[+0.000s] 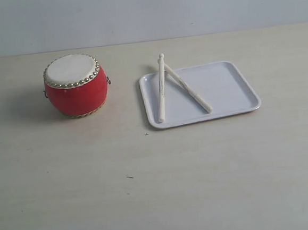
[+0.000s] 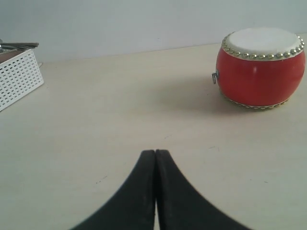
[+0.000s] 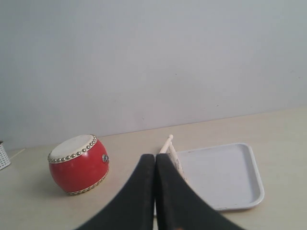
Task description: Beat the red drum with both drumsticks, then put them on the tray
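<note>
The red drum (image 1: 76,85) stands upright on the table at the left, its cream skin ringed by brass studs. The white tray (image 1: 223,85) lies to its right. Both drumsticks lie on the tray's left part in a V: one (image 1: 161,89) along the left rim, its tip poking past the far edge, the other (image 1: 190,91) slanting toward the tray's middle. Neither gripper appears in the exterior view. My left gripper (image 2: 155,152) is shut and empty, with the drum (image 2: 260,67) ahead of it. My right gripper (image 3: 155,156) is shut and empty, in front of the drum (image 3: 78,164), tray (image 3: 225,175) and a drumstick tip (image 3: 168,143).
A white perforated basket (image 2: 18,76) stands on the table beyond the drum's side, seen only in the wrist views. A pale wall backs the beige table (image 1: 149,190).
</note>
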`<state>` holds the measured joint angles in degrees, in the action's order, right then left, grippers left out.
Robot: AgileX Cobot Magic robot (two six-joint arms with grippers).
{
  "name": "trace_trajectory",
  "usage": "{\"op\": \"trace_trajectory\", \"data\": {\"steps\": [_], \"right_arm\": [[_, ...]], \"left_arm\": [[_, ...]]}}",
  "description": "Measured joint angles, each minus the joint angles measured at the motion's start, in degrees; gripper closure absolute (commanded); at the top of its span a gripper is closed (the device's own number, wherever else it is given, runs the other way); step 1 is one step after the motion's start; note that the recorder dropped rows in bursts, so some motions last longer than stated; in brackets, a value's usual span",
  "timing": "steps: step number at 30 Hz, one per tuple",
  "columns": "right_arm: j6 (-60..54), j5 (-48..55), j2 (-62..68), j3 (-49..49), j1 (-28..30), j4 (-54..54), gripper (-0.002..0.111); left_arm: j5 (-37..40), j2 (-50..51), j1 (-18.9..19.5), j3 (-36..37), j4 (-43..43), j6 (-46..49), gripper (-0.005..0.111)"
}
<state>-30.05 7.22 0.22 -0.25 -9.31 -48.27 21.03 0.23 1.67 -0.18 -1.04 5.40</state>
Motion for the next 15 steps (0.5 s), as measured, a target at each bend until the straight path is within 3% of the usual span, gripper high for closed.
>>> {"op": "trace_trajectory", "data": {"steps": [11,15], "right_arm": [[0.00,0.00,0.00,0.00,0.00,0.00,0.108],[0.00,0.00,0.00,0.00,0.00,0.00,0.108]], "left_arm": [[0.00,0.00,0.00,0.00,-0.40,-0.24,0.107],[0.00,0.00,0.00,0.00,-0.40,-6.04,0.107]]}}
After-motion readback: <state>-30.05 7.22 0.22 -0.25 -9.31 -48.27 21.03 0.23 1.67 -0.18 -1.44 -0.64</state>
